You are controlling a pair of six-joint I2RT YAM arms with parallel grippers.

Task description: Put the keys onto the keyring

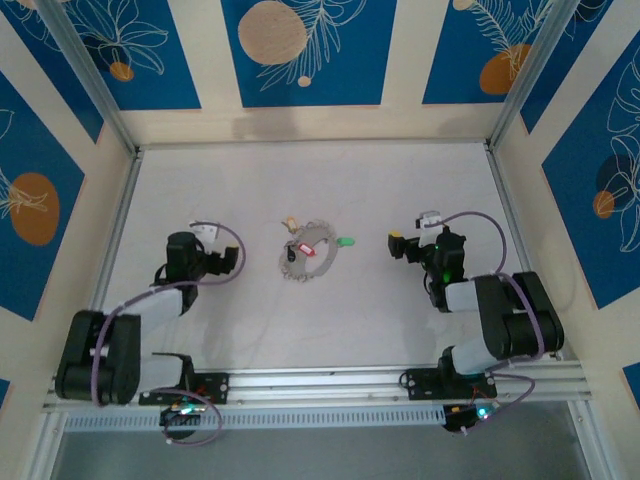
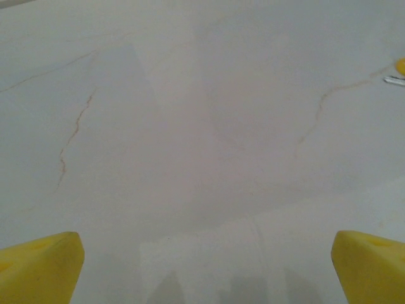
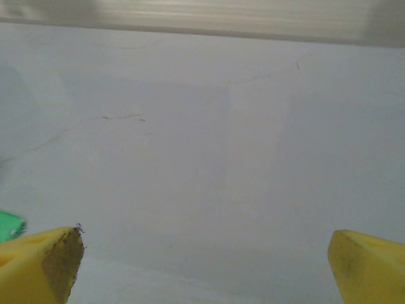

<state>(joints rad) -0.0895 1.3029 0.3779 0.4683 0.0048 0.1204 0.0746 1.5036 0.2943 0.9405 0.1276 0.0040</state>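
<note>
The keyring, a broad grey loop with a ragged edge, lies flat at the table's middle. A red key rests inside the loop, a green key lies just right of it, and a yellowish key sits just behind it. My left gripper is left of the ring, open and empty; its yellow fingertips frame bare table, with a yellow key at the right edge. My right gripper is right of the ring, open and empty; the green key peeks in beside its left fingertip.
The white tabletop is fenced by aluminium rails at the front and posts at the back corners. Blue patterned panels wall off the back and sides. Faint cracks mark the table surface.
</note>
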